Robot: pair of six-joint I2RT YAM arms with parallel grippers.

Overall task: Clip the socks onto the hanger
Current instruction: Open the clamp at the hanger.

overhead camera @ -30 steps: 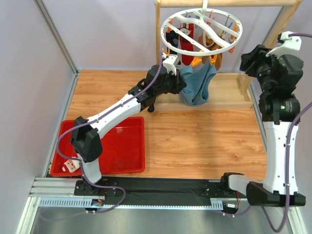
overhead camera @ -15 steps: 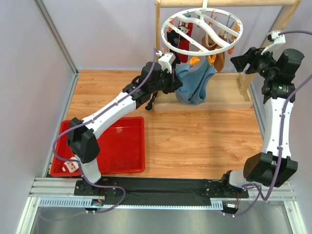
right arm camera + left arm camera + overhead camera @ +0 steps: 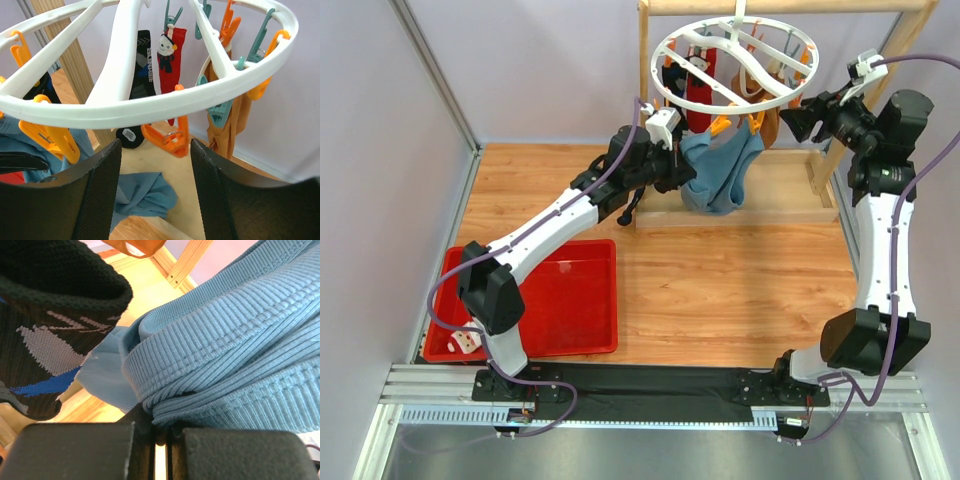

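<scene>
"So, what is sitting in the red plastic tray [image 3: 575,300]?"

"A small white-and-red bundle [image 3: 468,342] is lying in its near left corner (too small to identify)."

"And the pincers?"

"The left gripper [image 3: 160,440] is pinching the ribbed blue sock [image 3: 240,340] beneath the white round plastic hanger [image 3: 125,107]; the right gripper [image 3: 154,155] is gaping wide below its rim. Lettering on a hanging black sock [image 3: 142,65] is showing clearly."

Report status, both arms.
Left pincer shut on blue ribbed sock, below hanger rim. Right pincer open, facing orange clip. Black patterned sock hangs close beside.
</scene>
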